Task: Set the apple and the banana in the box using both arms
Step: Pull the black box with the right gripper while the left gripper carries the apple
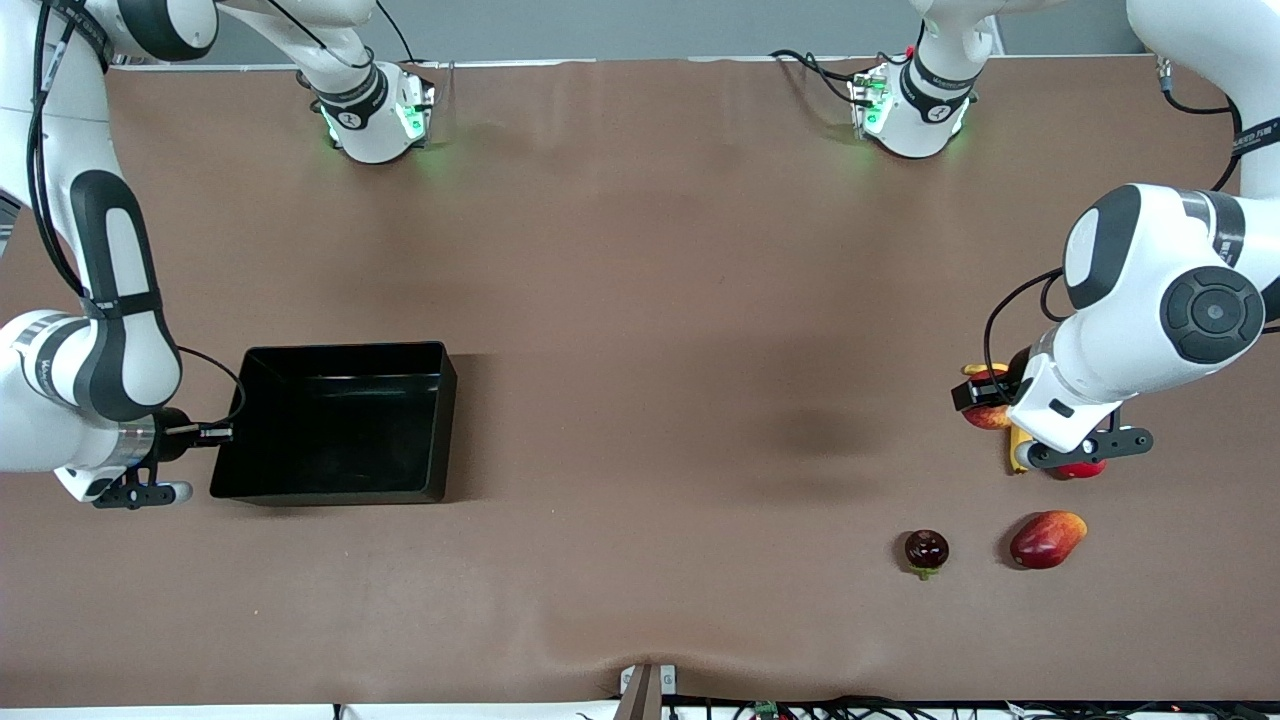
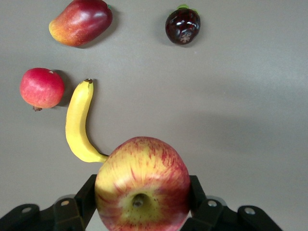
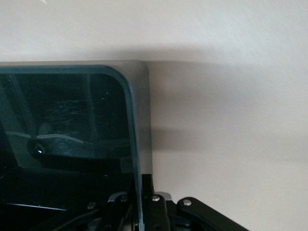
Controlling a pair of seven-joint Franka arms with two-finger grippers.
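Observation:
My left gripper (image 1: 985,398) is shut on the apple (image 2: 142,185), red with yellow streaks, its dimple facing the left wrist camera. A black finger (image 2: 195,190) shows on each side of it. The apple (image 1: 984,416) peeks out from under the left arm, at the left arm's end of the table. The yellow banana (image 2: 77,122) lies on the table beside it, one end hidden by the apple; in the front view only a bit of the banana (image 1: 1017,455) shows. My right gripper (image 1: 222,432) is shut on the end wall of the black box (image 1: 340,420), with the wall (image 3: 139,144) between its jaws.
A uniformly red round fruit (image 2: 41,88) lies beside the banana, mostly hidden under the left arm in the front view (image 1: 1080,468). A red-orange mango-like fruit (image 1: 1047,538) and a dark round fruit (image 1: 926,549) lie nearer the front camera. The box holds nothing.

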